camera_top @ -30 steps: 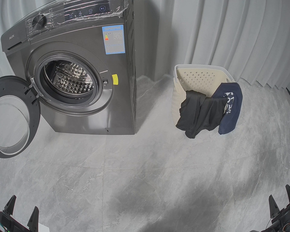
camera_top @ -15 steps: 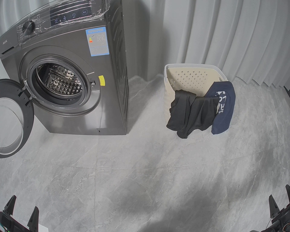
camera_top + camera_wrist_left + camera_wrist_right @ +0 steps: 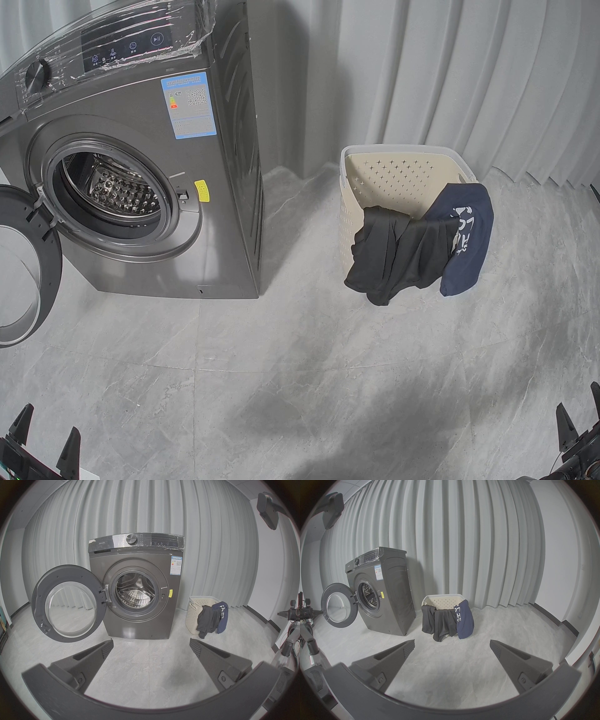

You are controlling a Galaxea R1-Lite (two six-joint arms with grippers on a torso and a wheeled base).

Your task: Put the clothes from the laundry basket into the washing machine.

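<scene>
Holds nothing in the wide-open left end effector (image 3: 151,640), faces the open-doored washing machine (image 3: 219,187), then the laundry basket (image 3: 400,150) on the floor (image 3: 312,375) with black and navy clothes (image 3: 403,250) draped over its rim, holds nothing in the wide-open right end effector (image 3: 452,641).

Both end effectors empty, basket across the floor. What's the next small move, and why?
Probably roll closer to the laundry basket: the black garment and navy shirt drape over its front rim, well beyond the open left end effector and right end effector. The washer door already stands open.
</scene>
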